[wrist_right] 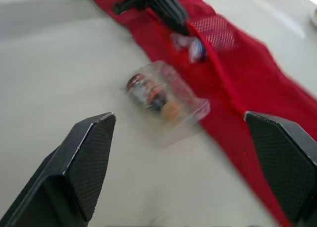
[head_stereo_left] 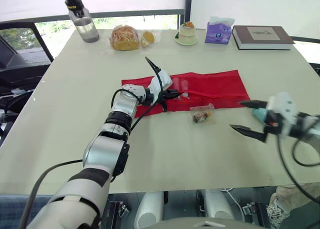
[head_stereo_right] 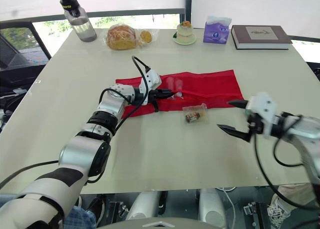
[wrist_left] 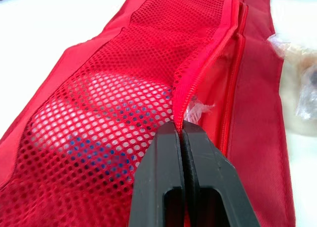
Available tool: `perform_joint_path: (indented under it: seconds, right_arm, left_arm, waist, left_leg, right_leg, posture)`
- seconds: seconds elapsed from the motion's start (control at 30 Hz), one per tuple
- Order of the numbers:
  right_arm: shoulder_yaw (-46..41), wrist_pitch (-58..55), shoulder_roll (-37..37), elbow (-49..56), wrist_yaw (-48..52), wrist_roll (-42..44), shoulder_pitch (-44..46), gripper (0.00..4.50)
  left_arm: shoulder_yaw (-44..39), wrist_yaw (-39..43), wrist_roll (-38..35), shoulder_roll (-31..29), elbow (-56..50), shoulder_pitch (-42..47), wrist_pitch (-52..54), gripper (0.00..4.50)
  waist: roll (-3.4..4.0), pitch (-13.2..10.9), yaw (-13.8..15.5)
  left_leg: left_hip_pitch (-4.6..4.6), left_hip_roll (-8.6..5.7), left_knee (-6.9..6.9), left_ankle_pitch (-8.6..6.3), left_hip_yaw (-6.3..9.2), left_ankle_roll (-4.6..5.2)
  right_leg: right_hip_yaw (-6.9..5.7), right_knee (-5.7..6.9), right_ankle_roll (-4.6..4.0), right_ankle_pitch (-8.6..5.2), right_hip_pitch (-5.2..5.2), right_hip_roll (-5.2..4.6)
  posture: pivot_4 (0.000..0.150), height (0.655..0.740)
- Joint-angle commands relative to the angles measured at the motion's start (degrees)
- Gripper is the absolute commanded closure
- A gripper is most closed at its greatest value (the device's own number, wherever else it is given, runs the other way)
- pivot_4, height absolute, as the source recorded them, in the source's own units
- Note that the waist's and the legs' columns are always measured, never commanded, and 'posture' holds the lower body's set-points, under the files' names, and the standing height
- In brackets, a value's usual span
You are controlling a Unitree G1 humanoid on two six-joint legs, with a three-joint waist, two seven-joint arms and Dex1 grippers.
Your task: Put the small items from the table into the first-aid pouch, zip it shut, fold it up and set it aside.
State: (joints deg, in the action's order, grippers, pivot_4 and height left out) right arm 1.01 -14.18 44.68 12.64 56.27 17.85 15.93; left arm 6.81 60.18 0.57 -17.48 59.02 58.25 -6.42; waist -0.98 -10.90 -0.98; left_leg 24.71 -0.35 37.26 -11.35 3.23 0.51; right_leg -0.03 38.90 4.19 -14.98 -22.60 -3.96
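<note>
Fingers [wrist_left: 161, 177] of our left gripper [wrist_left: 181, 130] are pressed flat together, pinching the zip edge of the pouch [head_stereo_left: 215, 86] where the mesh pocket gapes. Behind the mesh we see a white item [wrist_left: 94, 118] already inside. A scrap of clear wrapper [wrist_left: 199, 108] pokes out at the zip, just beside the fingertips. In the head view this grip sits at frame centre, near the middle of the pouch's length, which lies flat and unfolded across the middle of the table [head_stereo_left: 65, 114].

Our right gripper [head_stereo_left: 235, 115] hangs at the right edge of the frame, spread wide and holding nothing. Its tips are turned toward a packet [head_stereo_left: 201, 114] on the table just below the pouch's lower edge, right of centre. That packet is not yet in. Along the top of the frame stand a bottle [head_stereo_left: 82, 21], bread [head_stereo_left: 125, 38], a tissue box [head_stereo_left: 219, 31] and a book [head_stereo_left: 262, 37], well apart from the work.

What worries us: the wrapper at the zip could snag in the teeth once we close it. The packet looks slick and crinkly, so we judge that a shallow pinch may skid it away. Our hold is on one point only, so pushing the packet in could drag the pouch or collapse the opening.
</note>
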Motion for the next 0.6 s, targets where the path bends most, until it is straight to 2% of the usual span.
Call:
perform_joint_path:
  seconds: [0.03,0.2,0.5,0.53,0.57,0.6]
  right_arm:
    - [5.72,6.90,-1.51,-6.79,2.84,-5.85,5.18,0.08]
    - [13.64,13.24,-5.72,-20.16,8.17,-11.52,14.84,0.08]
    - [17.94,21.86,-10.37,-37.19,12.01,-17.48,24.51,0.08]
    - [18.00,22.56,-10.42,-38.08,12.28,-17.74,24.81,0.59]
    - [17.83,23.13,-10.43,-38.68,12.56,-17.78,24.98,0.86]
    - [17.63,23.59,-10.50,-39.15,12.78,-17.82,25.10,1.51]
  left_arm:
    - [-0.52,-0.04,-0.33,-0.05,-1.39,0.74,0.18,4.50]
    - [-0.31,0.17,-0.17,0.45,-1.12,1.35,0.14,4.50]
    - [-0.66,-0.31,-0.39,0.53,-1.73,1.03,0.32,4.50]
    - [-0.69,-0.34,-0.42,0.48,-1.84,0.89,0.34,4.50]
    - [-0.75,-0.37,-0.47,0.37,-1.95,0.71,0.35,4.50]
    - [-0.79,-0.40,-0.49,0.30,-2.02,0.59,0.37,4.50]
  waist:
    - [0.00,0.00,0.27]
    - [0.01,0.00,0.13]
    - [0.02,-0.01,0.17]
    - [0.02,-0.01,0.18]
    - [0.02,-0.01,0.18]
    - [0.02,-0.01,0.17]
  left_leg:
    - [0.04,-0.01,-0.02,0.00,0.07,0.00]
    - [0.06,-0.06,-0.02,0.00,0.02,0.00]
    - [0.05,-0.10,-0.01,0.01,0.06,-0.01]
    - [0.05,-0.09,-0.02,0.01,0.07,-0.01]
    - [0.05,-0.09,-0.03,0.01,0.09,-0.01]
    - [0.05,-0.09,-0.03,0.01,0.09,-0.01]
  right_leg:
    - [-0.05,0.00,-0.12,0.07,0.00,0.00]
    - [-0.03,-0.04,-0.23,0.13,0.00,-0.04]
    - [-0.06,-0.01,-0.24,0.14,0.01,-0.05]
    - [-0.06,-0.02,-0.24,0.14,0.00,-0.05]
    - [-0.06,-0.01,-0.24,0.14,0.01,-0.04]
    - [-0.06,0.00,-0.24,0.14,0.01,-0.04]
  posture:
    - [0.150,0.7332]
    - [0.150,0.7332]
    - [0.150,0.7332]
    - [0.150,0.7332]
    - [0.150,0.7332]
    - [0.150,0.7332]
